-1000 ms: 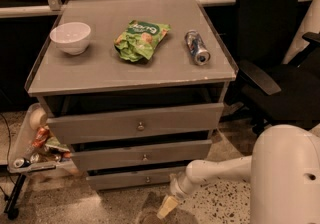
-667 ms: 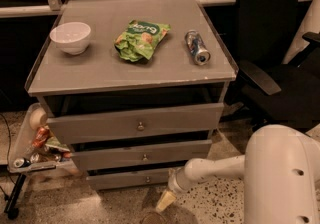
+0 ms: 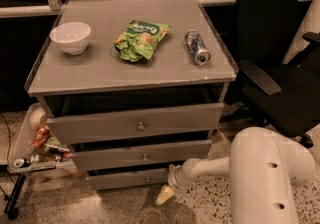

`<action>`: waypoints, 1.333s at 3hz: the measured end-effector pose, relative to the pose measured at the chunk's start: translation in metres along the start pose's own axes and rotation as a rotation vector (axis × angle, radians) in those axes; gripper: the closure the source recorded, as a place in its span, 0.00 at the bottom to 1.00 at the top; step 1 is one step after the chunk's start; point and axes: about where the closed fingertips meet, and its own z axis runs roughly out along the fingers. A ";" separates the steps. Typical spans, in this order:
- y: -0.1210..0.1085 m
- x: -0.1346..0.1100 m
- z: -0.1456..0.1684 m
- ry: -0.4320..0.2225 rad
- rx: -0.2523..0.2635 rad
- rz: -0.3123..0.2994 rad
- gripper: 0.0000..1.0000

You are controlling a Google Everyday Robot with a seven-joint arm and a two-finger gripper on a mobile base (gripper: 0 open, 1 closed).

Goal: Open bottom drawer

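The bottom drawer [image 3: 125,178] is the slimmest grey front at the foot of the grey cabinet [image 3: 130,63], with a tiny round metal knob [image 3: 147,179] at its centre. It stands about level with the two drawers above it. My gripper [image 3: 164,196] hangs low at the end of my white arm [image 3: 215,165], just right of and slightly below the knob, close to the floor and in front of the drawer's right end. It does not touch the knob.
On the cabinet top lie a white bowl [image 3: 70,37], a green snack bag [image 3: 140,38] and a tipped can [image 3: 197,46]. A black office chair [image 3: 277,63] stands at the right. A tray of clutter [image 3: 32,145] hangs at the cabinet's left side.
My arm and gripper have shifted a little to the left, closer to the bottom drawer's knob. The drawers have not moved.
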 end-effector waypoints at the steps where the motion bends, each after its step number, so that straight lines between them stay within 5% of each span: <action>1: -0.009 0.010 0.015 -0.001 0.010 0.014 0.00; 4: -0.040 0.021 0.027 -0.035 0.057 0.015 0.00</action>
